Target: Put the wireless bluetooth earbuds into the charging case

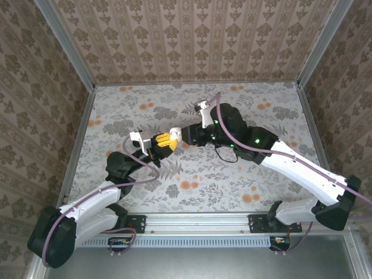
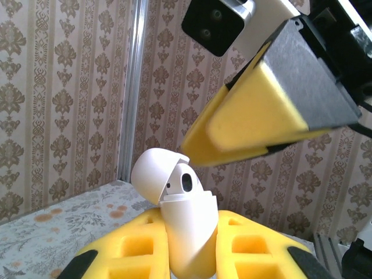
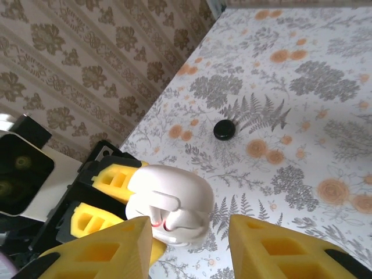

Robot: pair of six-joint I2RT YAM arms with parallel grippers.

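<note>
Tabletop (image 1: 232, 186), far from walls (image 1: 186, 40): left jaws pinch charging case (image 2: 189, 232), right jaws spread nearby.

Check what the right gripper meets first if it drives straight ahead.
Probably the open charging case, clamped in the left gripper, just ahead of the right gripper; depth is hard to judge.

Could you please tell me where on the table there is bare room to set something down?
Free: the back strip of the table along the rear wall, and the front middle between the left arm and right arm. Crowded: the centre, where the left gripper holds the charging case by the open right gripper. A black disc lies beyond it.
</note>
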